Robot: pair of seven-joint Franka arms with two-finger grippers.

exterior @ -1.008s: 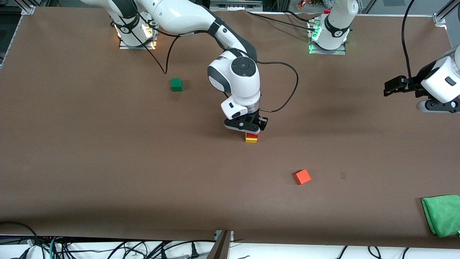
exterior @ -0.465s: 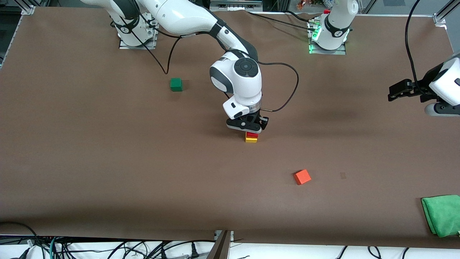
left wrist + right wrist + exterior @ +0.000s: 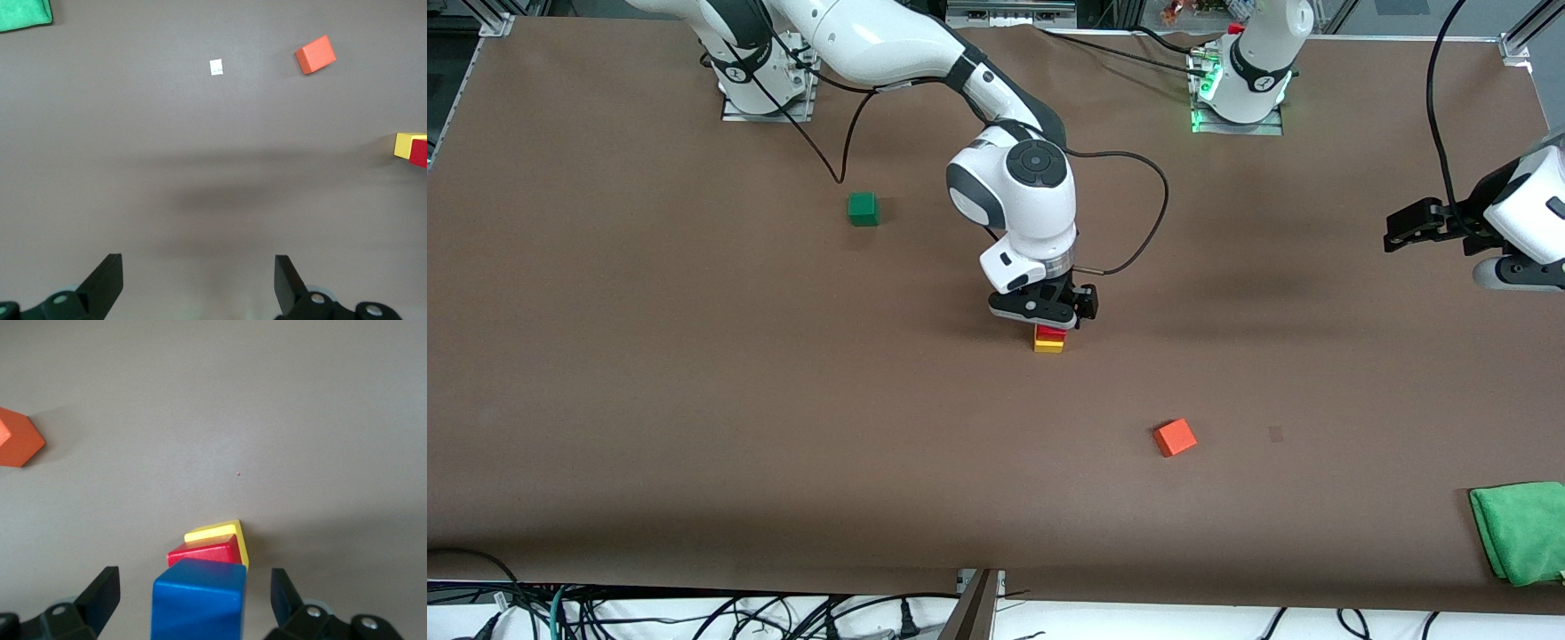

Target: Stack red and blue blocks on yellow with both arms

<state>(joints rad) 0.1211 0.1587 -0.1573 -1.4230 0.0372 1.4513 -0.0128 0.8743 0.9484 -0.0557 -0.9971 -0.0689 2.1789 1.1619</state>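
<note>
Two gaping: left pincer [image 3: 197,261] waits; right pincer [image 3: 193,579] released blue block [image 3: 198,605] atop red block [image 3: 203,553].

A green cube [image 3: 863,209] is seen on the brown table [image 3: 694,400], toward the right arm's end. An orange-red cube [image 3: 1175,437] is placed nearer the front camera. A green cloth [image 3: 1520,530] is laid at the left arm's end. A small white tag [image 3: 215,67] is seen near the orange-red cube.

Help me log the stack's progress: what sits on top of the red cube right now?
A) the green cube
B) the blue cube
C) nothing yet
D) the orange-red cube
B: in the right wrist view the blue cube sits on the red cube, which rests on the yellow cube, between the spread fingers of the right gripper.
</note>
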